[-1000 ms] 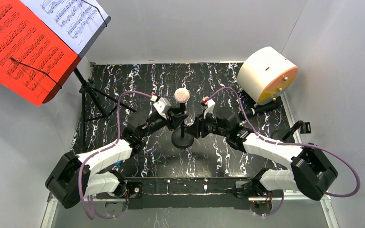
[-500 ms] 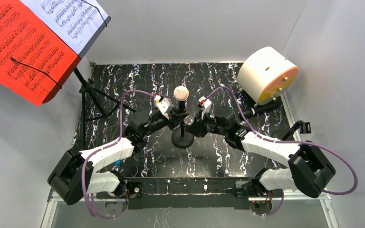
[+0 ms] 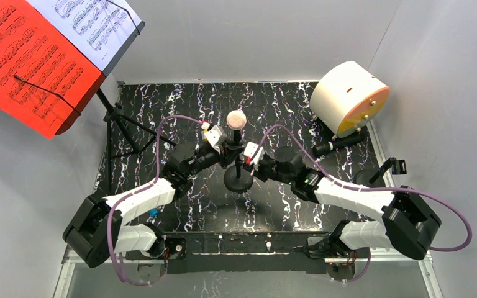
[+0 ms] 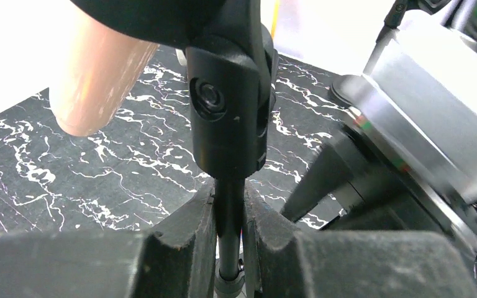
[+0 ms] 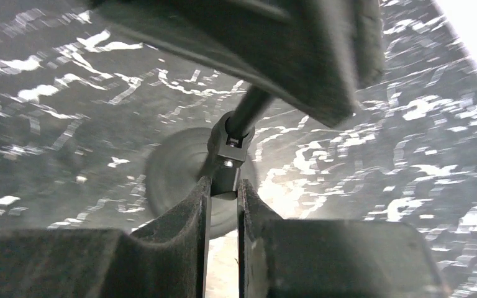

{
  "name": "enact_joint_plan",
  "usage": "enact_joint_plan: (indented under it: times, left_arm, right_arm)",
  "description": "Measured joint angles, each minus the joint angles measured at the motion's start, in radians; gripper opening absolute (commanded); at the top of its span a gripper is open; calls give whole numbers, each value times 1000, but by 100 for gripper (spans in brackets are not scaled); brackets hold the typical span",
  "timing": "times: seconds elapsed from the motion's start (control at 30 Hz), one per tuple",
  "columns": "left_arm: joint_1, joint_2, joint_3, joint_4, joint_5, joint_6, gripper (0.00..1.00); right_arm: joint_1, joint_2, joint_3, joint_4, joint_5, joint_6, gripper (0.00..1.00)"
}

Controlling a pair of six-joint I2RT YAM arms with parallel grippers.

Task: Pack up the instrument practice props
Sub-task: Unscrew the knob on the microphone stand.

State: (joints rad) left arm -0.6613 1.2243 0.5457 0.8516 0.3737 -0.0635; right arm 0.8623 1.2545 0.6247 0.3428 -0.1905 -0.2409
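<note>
The beige-headed microphone stands in a black clip on a thin black pole with a round base at mid-table. My left gripper is shut on the pole just under the clip. Lower down, my right gripper is shut on the pole's collar, right above the base. From above, the left gripper and right gripper meet at the pole from either side. The black music rack at far left holds red sheets and white sheets. A black microphone lies at the right.
A big white cylinder with an orange face sits at the back right corner. A black round base and a small black clip lie near the right edge. Grey walls close in the marbled black table.
Both grippers have shut on the microphone pole. The right gripper swung left and lower to reach the pole; the left gripper shifted slightly right.
</note>
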Motion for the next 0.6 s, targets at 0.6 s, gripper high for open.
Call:
enact_joint_plan:
  times: [0.6]
  left_arm:
    - [16, 40, 43, -20, 37, -53, 0]
  right_arm:
    - [362, 111, -191, 420, 704, -1211, 2]
